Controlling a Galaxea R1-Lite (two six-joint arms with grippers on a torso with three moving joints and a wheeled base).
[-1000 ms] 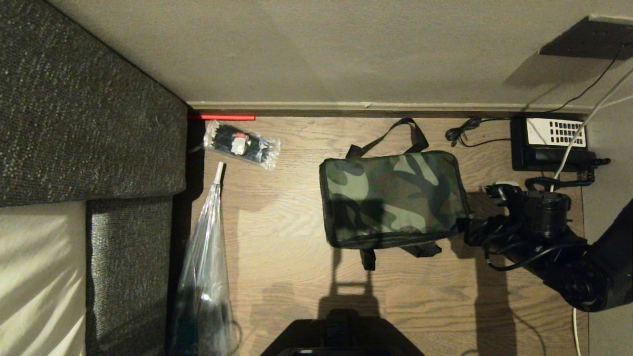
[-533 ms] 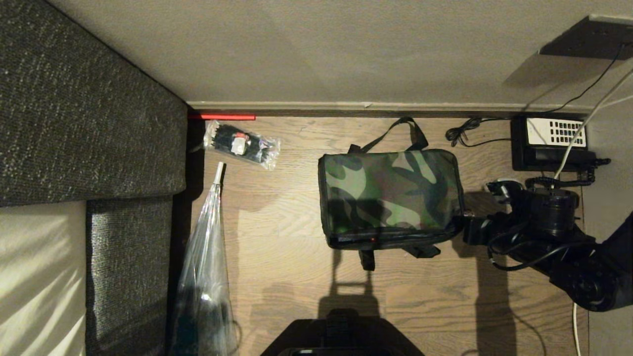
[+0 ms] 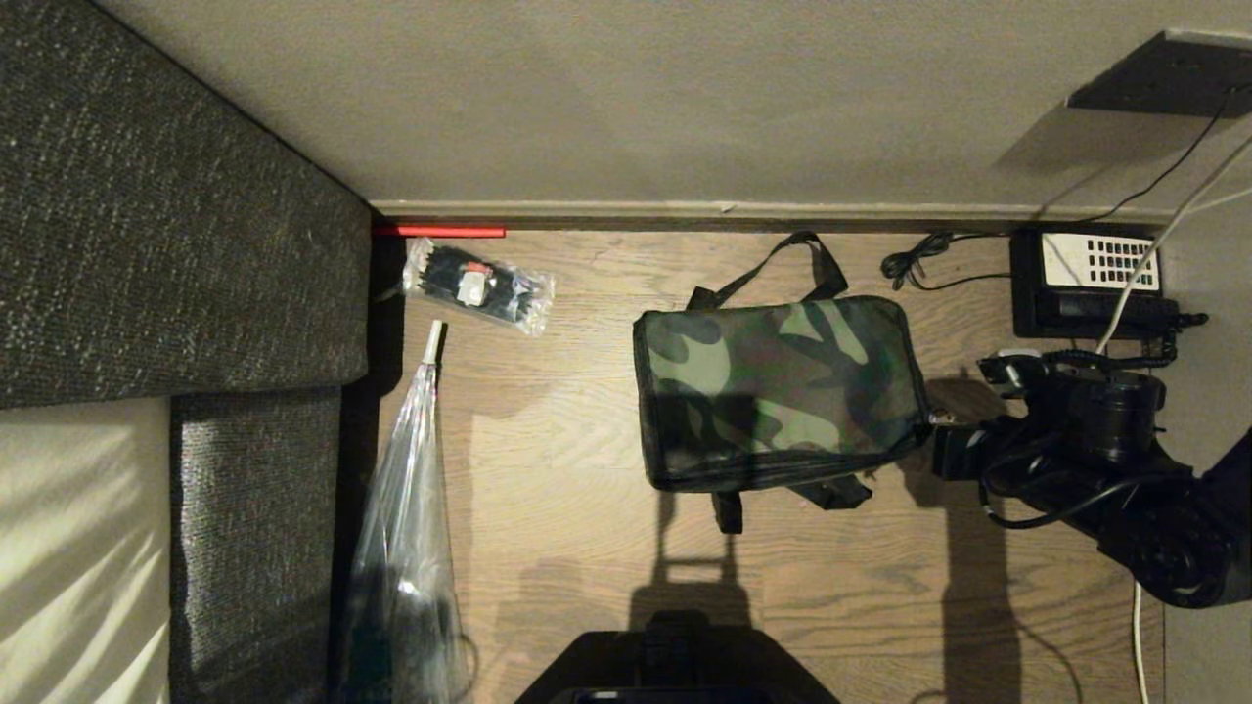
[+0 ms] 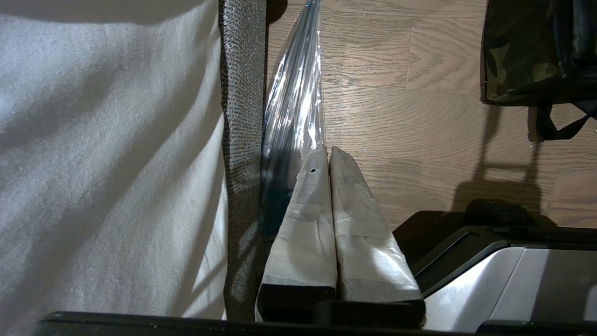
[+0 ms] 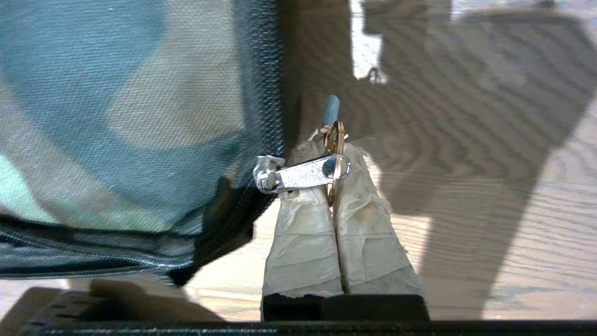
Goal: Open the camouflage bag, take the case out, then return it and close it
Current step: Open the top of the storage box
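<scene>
The camouflage bag (image 3: pixel 773 391) lies flat on the wooden floor with its lid down and black straps sticking out front and back. My right gripper (image 3: pixel 937 428) is at the bag's right near corner, shut on the brass ring (image 5: pixel 335 135) that hangs from the silver zipper pull (image 5: pixel 303 173). The pull stands out sideways from the bag's corner (image 5: pixel 130 116). The case is hidden. My left gripper (image 4: pixel 329 151) is parked low beside the sofa, shut and empty, with the bag (image 4: pixel 517 51) off to its far side.
A dark sofa (image 3: pixel 176 225) fills the left. A long clear folded umbrella (image 3: pixel 406 528) lies along it, with a small clear packet (image 3: pixel 479 286) of black items behind. A black telephone (image 3: pixel 1091 284) and cables (image 3: pixel 915 262) sit by the wall at the back right. My base (image 3: pixel 675 665) is in front.
My right arm has shifted a little to the right, still holding the ring. The bag's near edge gaped slightly half a second ago and now lies flatter.
</scene>
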